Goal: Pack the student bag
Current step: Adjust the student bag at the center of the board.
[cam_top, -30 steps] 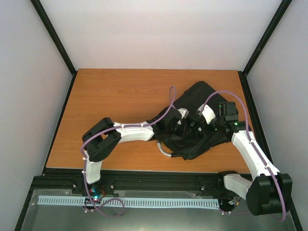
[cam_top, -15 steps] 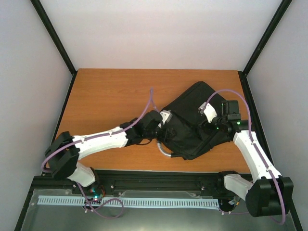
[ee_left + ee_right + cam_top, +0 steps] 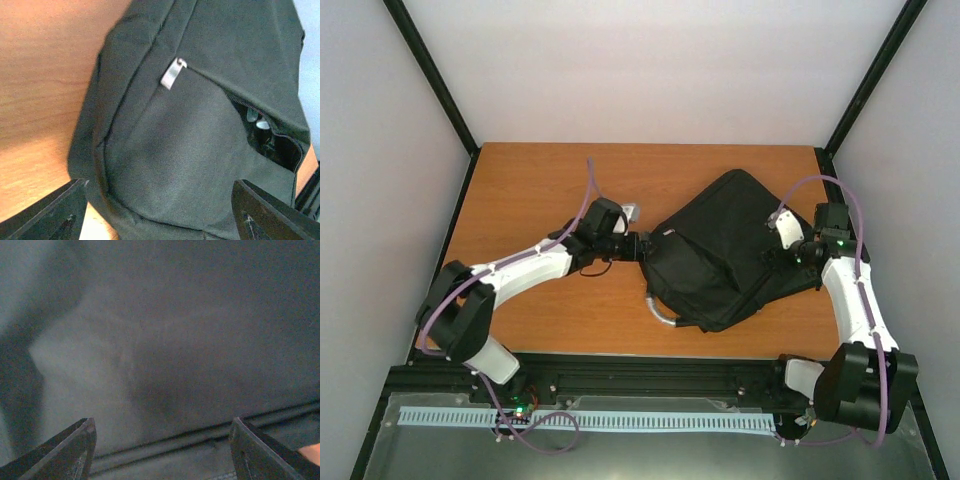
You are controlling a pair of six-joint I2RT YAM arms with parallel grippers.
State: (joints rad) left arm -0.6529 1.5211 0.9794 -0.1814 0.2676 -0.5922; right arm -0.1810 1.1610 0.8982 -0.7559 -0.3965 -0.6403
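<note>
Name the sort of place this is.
Probably a robot lab work cell: a wooden table boxed in by white panels and black posts, a left arm and right arm bolted at its near edge, a black backpack.

student bag cropped at picture edges, pale items in its pocket unidentifiable, right wrist view blurred

Top camera: overhead, looking down. Wrist cameras: close on student bag, shared by all.
</note>
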